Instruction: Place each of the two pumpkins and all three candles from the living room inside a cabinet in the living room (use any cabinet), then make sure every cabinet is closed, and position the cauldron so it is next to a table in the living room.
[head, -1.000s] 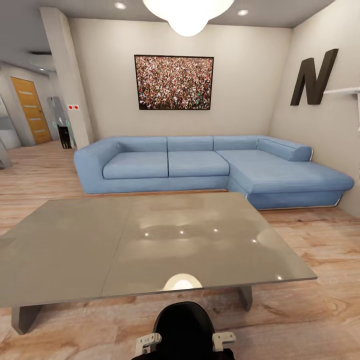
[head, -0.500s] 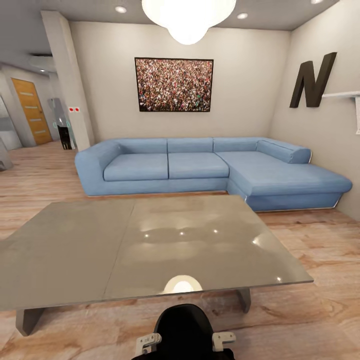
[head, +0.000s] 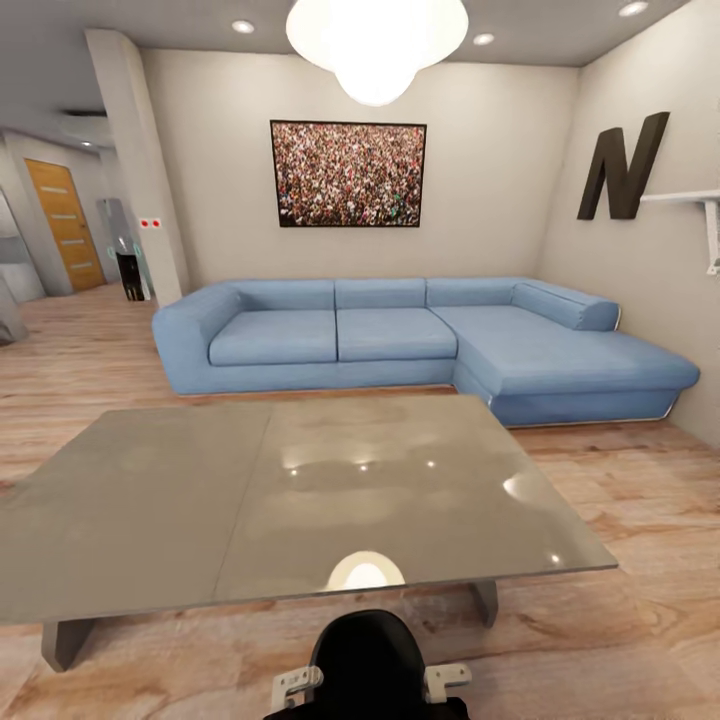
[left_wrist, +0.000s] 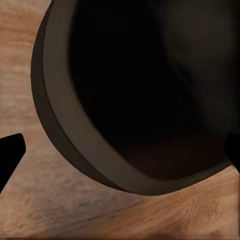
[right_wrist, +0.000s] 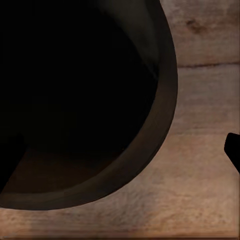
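Cauldron first: one round black pot with a flared rim, the cauldron (head: 368, 660), sits at the bottom edge of the head view, just this side of one low grey glossy-topped table (head: 290, 495). My two pale grippers flank it there. Both wrist views look down into its dark hollow, its thick brown-black rim (left_wrist: 75, 145) curving over the wood-plank floor (right_wrist: 200, 165). A dark fingertip (left_wrist: 10, 150) of the left gripper lies outside the rim, another at the opposite edge over the pot's mouth; the right gripper (right_wrist: 120, 155) shows the same, one tip (right_wrist: 233, 150) outside. Whether either pincer clenches the rim or stands released, I cannot tell. Beyond the table stands one blue L-shaped sofa (head: 400, 335), one framed crowd picture (head: 348, 174) above it, one dark letter N (head: 622, 166) on the side wall, one round ceiling lamp (head: 376, 40) overhead, one orange door (head: 64, 222) far off.
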